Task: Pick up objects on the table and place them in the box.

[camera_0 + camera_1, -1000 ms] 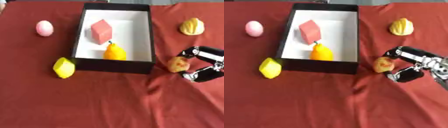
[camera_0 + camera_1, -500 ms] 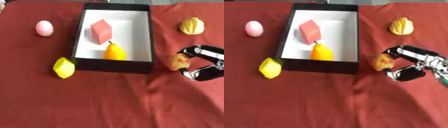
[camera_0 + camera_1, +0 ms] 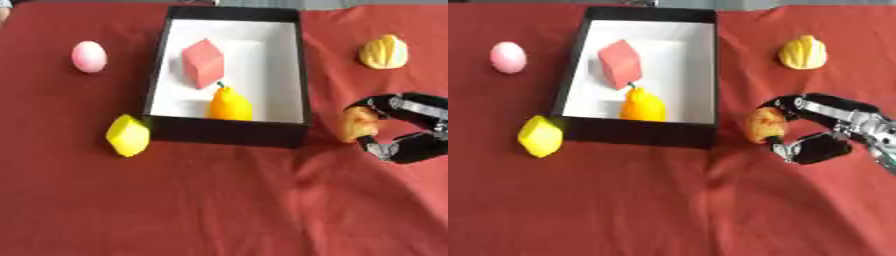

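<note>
Red cloth (image 3: 219, 210) covers the table in the left eye view, where a black box (image 3: 302, 75) with a white floor holds a red block (image 3: 203, 62) and an orange pear-shaped fruit (image 3: 229, 104). A pink egg (image 3: 88, 56) and a yellow block (image 3: 128, 135) lie left of it; a yellow ridged fruit (image 3: 384, 51) lies far right.

Right eye view: the right hand (image 3: 824, 132) curls around a tan-and-red fruit (image 3: 764, 125) just right of the box's near corner.

There are no words, numbers, labels or signs to read here. The box (image 3: 229, 131), the red cloth on the table (image 3: 219, 200) and the small things are all plain.
</note>
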Controlling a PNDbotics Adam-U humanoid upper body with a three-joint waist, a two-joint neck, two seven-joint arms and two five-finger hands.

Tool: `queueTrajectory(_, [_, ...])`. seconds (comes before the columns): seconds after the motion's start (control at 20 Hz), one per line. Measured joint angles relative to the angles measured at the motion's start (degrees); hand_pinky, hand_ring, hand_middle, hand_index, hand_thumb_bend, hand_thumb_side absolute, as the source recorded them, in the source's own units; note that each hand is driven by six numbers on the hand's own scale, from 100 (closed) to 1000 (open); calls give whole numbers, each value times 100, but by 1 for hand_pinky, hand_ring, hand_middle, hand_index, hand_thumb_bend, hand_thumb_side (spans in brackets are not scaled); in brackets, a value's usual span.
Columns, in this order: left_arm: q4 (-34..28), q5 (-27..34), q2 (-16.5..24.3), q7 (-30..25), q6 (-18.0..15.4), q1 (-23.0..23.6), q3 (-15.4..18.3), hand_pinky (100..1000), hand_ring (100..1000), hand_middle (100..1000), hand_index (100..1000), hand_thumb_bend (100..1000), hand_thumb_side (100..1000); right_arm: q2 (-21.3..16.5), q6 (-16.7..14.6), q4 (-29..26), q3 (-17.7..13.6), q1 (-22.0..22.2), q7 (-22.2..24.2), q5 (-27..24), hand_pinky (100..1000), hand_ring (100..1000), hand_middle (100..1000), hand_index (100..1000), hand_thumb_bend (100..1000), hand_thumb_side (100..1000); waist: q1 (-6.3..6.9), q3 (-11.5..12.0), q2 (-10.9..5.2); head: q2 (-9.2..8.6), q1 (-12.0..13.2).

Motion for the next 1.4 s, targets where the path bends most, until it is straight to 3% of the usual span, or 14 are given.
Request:
queueTrajectory(0.4, [0, -1, 1, -2, 3, 14, 0, 638, 815, 821, 774, 277, 894, 2, 216, -441, -332, -544, -327, 53, 880, 770, 645, 770, 100, 100, -3, -12, -3, 0, 2])
queueTrajectory(0.6, [0, -2, 4, 2, -2, 41, 0, 637, 816, 821, 773, 276, 891, 81, 388, -654, -434, -1270, -267, 145, 876, 767, 648, 765, 100, 100, -17, -12, -39, 0, -7])
queueTrajectory(0.75, [0, -3, 7, 3, -3, 56, 0, 637, 816, 822, 774, 275, 888, 432, 488, -543, -366, -2002, -85, 412, 874, 767, 652, 764, 100, 100, -34, -8, -54, 0, -47])
queueTrajectory(1.05, [-6, -7, 9, 30, -30, 56, 0, 637, 819, 826, 777, 281, 878, 1683, 238, 630, -33, -3330, 297, 1644, 865, 764, 658, 755, 165, 100, -39, 95, -90, 0, -237])
queueTrajectory(1.25, [-38, -5, 10, 84, -58, 32, -3, 639, 825, 833, 782, 285, 902, 2485, -101, 1863, 78, -3714, 344, 2630, 864, 766, 661, 756, 196, 100, -61, 200, -91, 0, -461])
queueTrajectory(1.4, [-57, 3, 10, 154, -88, -7, -4, 641, 830, 840, 786, 297, 862, 2993, -396, 2834, 86, -3872, 230, 3214, 862, 767, 664, 756, 216, 100, -95, 298, -91, 0, -583])
